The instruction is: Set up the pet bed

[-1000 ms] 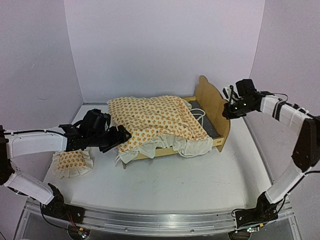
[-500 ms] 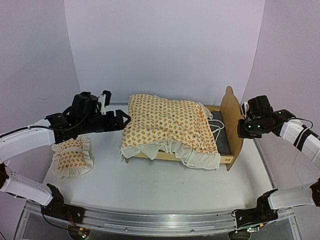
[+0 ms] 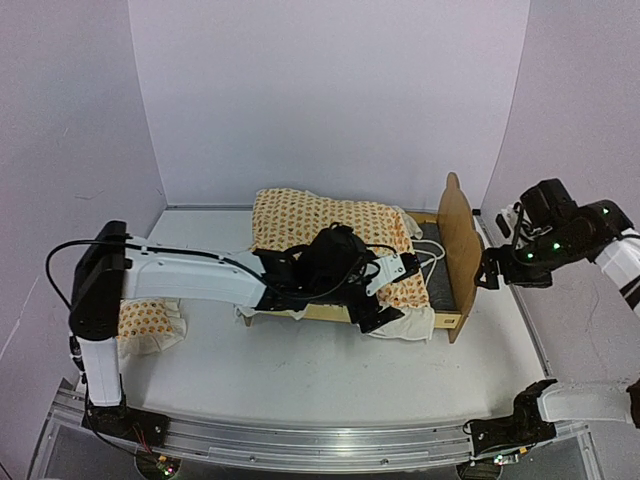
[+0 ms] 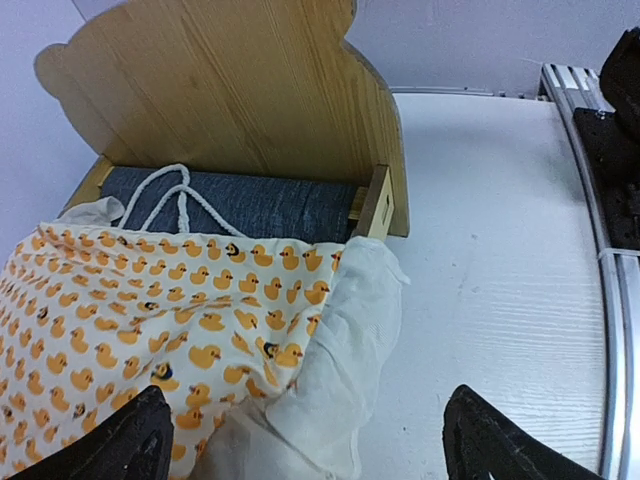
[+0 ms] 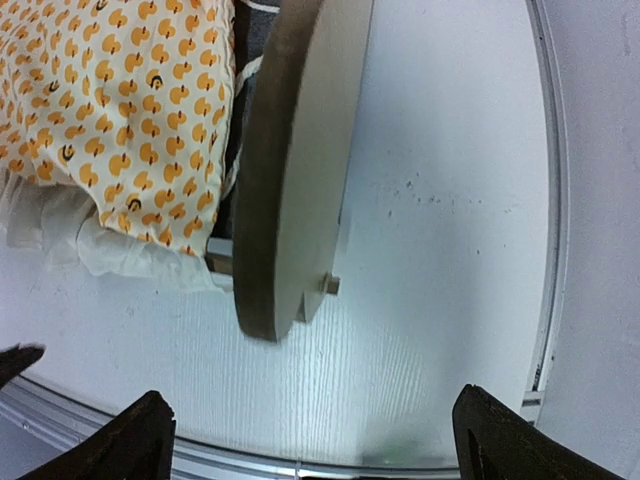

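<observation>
The pet bed stands on the white surface, a little right of the middle, its long side running left to right. Its wavy headboard is upright at the right-hand end. The footboard is hidden under cloth.

A duck-print mattress cover lies bunched over most of the frame. It stops short of the headboard, so a strip of the dark grey base is bare there. White cord ties trail from the cover onto that strip. At the near corner by the headboard, the cover's cream ruffle spills over the side rail and down to the surface.

The left arm reaches in from the left across the front of the bed. Its left hand hangs over that near corner of the cover, fingers spread wide and holding nothing — whether they brush the cloth I cannot tell.

The right hand sits just beside the outer face of the headboard, apart from it. Its fingers are wide apart too, with only bare surface between them.

A small matching pillow lies at the far left of the surface — well apart from the bed and partly behind the left arm's upright link.
</observation>
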Tool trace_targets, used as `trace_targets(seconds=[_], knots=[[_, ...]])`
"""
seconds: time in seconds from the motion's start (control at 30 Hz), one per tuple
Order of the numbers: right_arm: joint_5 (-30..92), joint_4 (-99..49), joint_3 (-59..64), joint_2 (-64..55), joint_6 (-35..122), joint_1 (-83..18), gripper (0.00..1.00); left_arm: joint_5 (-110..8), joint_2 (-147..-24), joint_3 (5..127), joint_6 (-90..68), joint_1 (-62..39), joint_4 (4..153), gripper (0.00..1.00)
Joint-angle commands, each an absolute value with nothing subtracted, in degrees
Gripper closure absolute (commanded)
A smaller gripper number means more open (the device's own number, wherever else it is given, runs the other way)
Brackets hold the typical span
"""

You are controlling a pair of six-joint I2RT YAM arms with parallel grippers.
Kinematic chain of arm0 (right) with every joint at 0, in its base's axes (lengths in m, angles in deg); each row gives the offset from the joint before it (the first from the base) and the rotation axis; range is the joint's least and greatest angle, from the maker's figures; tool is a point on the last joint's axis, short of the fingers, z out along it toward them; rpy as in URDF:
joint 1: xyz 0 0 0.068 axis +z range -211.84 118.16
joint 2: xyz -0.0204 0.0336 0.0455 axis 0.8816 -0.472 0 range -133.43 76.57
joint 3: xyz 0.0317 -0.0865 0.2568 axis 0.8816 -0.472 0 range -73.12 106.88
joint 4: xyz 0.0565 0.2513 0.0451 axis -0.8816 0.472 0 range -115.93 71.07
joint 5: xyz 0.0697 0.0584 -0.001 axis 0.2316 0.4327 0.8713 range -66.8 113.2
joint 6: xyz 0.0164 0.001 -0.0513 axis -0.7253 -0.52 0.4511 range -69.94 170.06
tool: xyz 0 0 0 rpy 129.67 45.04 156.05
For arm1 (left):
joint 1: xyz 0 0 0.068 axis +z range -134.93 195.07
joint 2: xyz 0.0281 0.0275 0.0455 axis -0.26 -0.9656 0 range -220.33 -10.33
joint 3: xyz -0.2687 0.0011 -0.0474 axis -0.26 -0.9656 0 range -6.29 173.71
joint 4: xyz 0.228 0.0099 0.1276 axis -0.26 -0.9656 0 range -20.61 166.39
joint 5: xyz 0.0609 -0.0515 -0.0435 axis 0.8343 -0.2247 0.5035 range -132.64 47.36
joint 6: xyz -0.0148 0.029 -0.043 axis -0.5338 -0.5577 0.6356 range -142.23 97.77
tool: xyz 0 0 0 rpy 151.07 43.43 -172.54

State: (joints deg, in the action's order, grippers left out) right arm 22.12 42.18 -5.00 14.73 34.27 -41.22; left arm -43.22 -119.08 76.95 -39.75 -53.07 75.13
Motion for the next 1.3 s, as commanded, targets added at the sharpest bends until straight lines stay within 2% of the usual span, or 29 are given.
trace_targets(seconds=[0.0,0.1,0.27,0.47,0.57,0.63,0.7,0.83,0.97,1.13,1.27], knots=[[22.62,48.59,-4.93,22.77,35.56,-41.23,0.02,-49.54,-127.8,91.79,-49.32,-52.25,73.01,0.1],[27.19,48.51,-5.77,26.21,35.51,-41.21,0.02,-54.36,-135.35,101.09,-49.23,-51.41,68.84,0.18],[31.01,48.5,-6.78,28.36,34.87,-41.21,0.02,-70.25,-145.67,116.7,-46.41,-48.66,59.71,0.17],[32.15,48.51,-6.92,30.0,34.62,-41.27,0.02,-73.43,-153.18,123.29,-43.5,-48.37,57.46,0.14],[32.76,48.51,-6.35,30.55,34.59,-41.24,0.02,-71.53,-155.48,124.79,-42.49,-47.99,56.83,0.22],[32.83,48.51,-6.31,30.81,34.68,-41.27,0.02,-71.48,-156.14,125.33,-41.64,-47.53,56.84,0.34],[32.71,48.49,-6.53,30.91,34.64,-41.2,0.02,-72.08,-156.35,125.53,-40.75,-47.21,57.12,0.42],[33.02,48.2,-7.14,30.16,34.09,-41.24,0.02,-75.0,-155.12,123.8,-38.15,-46.65,59.92,0.55],[33.56,47.9,-7.37,29.86,33.64,-41.21,0.02,-80.59,-153.21,120.09,-32.58,-45.49,65.8,0.71],[33.62,47.89,-7.35,30.09,33.54,-41.24,0.02,-84.88,-152.06,118.32,-29.59,-44.64,68.39,0.82],[35.71,47.66,-7.82,29.43,34.12,-41.23,0.02,-86.9,-150.01,116.21,-25.74,-44.03,72.04,0.86]])
